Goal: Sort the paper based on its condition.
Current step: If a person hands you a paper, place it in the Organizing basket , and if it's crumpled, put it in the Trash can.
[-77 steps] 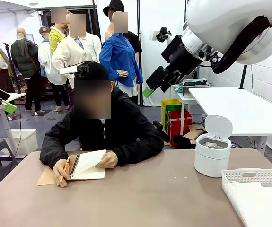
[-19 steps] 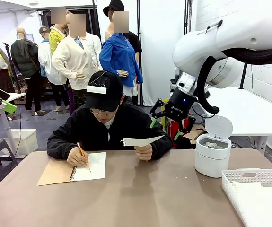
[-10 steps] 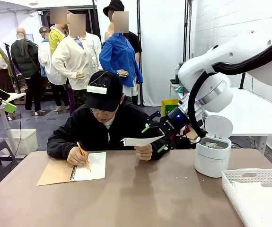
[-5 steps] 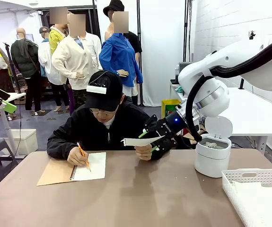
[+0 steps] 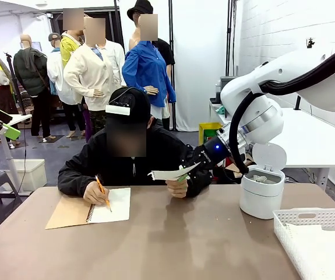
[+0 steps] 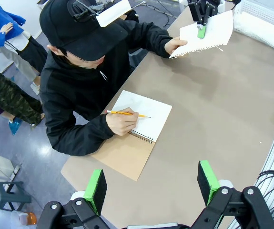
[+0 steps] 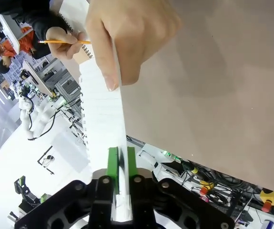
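Observation:
A flat white sheet of paper (image 5: 168, 174) is held up over the table's far edge by the person's hand (image 5: 177, 187). My right gripper (image 5: 183, 173) is shut on the sheet's right end. In the right wrist view its green pads (image 7: 113, 163) pinch the paper (image 7: 103, 114) edge-on, with the person's fingers (image 7: 127, 33) still on the far end. From high above, the left wrist view has my left gripper (image 6: 152, 183) open and holding nothing, with the paper (image 6: 213, 29) and the right gripper (image 6: 201, 29) far off.
The person writes with a pencil (image 5: 102, 191) in a spiral notebook (image 5: 110, 205) with a brown cover at the far left. A white lidded bin (image 5: 261, 191) stands open at the right. A white basket (image 5: 316, 217) sits at the near right corner.
My right gripper moved in around the sheet's right end and closed from wide open onto it. The person's hand kept holding the sheet in place.

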Controlling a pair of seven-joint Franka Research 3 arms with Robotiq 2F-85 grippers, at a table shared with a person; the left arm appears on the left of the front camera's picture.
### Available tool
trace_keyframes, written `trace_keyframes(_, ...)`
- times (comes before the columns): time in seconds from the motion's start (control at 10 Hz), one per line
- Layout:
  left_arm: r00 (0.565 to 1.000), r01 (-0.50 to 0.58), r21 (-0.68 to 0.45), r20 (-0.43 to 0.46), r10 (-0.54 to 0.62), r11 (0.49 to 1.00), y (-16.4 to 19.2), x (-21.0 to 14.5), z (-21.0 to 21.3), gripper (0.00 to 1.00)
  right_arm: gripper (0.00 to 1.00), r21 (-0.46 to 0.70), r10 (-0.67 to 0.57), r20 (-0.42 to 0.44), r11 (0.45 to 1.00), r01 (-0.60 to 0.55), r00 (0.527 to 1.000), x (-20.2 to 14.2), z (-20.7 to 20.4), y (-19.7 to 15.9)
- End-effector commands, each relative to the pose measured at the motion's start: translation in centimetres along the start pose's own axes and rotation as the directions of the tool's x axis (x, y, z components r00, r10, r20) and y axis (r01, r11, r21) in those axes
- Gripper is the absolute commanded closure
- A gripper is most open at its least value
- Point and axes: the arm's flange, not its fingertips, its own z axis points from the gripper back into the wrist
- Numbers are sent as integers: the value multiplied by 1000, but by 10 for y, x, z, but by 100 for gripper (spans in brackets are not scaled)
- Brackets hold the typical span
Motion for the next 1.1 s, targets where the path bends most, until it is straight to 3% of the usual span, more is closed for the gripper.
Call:
trace_keyframes(0.0, 1000, -2, 9, 4, 2, 1000, 1, 0, 0, 0, 100, 30, 30, -24, 999, -29, 999, 1, 3, 2)
trace_keyframes(0.6, 1000, -2, 9, 4, 2, 1000, 1, 0, 0, 0, 100, 34, 72, -36, 997, -71, 997, -6, 10, 4)
trace_keyframes(1.0, 1000, -2, 9, 4, 2, 1000, 1, 0, 0, 0, 100, -51, 124, -17, 991, -124, 992, -44, 33, 9)
